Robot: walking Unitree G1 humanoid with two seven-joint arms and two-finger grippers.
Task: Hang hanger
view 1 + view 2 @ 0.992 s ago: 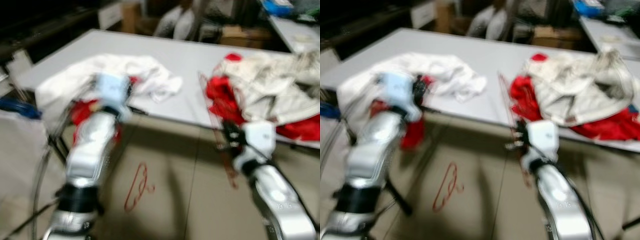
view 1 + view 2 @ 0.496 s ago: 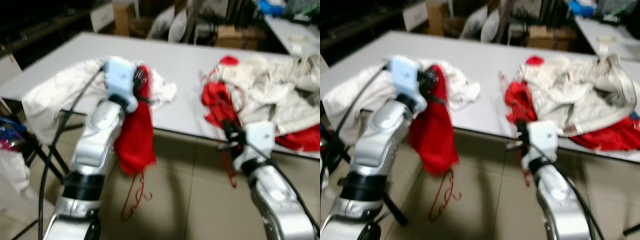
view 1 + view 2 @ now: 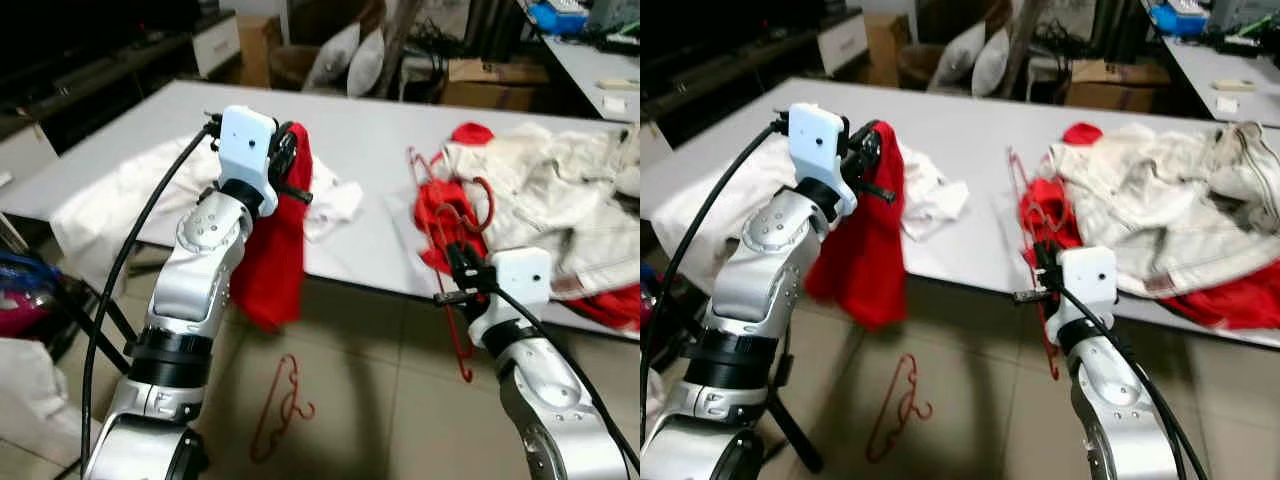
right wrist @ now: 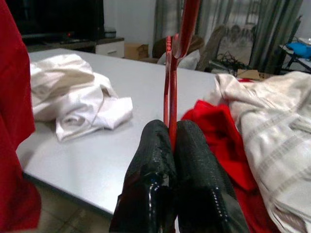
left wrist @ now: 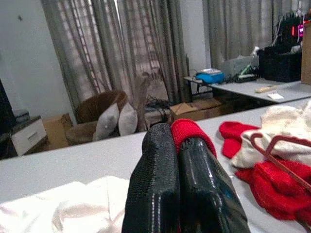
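My left gripper (image 3: 284,160) is raised over the near edge of the grey table (image 3: 365,140) and shut on a red garment (image 3: 270,250). The garment hangs down from it below table height. In the left wrist view its fold (image 5: 187,131) is pinched between the fingers. My right gripper (image 3: 455,265) sits at the table's front edge, shut on a red wire hanger (image 3: 462,345). That hanger stands roughly upright, its top clear of the clothes pile; in the right wrist view it is the hanger (image 4: 171,92). A second red hanger (image 3: 283,405) lies on the floor between my arms.
A white cloth (image 3: 150,185) is heaped on the table's left part. A cream jacket over red clothes (image 3: 560,210) covers its right part. A black stand leg (image 3: 100,320) and a coloured bag (image 3: 25,290) sit at the left. Boxes and cushions stand behind the table.
The left gripper has lifted the red garment higher, so it now hangs free beside the arm. The right gripper keeps its hold on the hanger. The camera view has shifted and sharpened.
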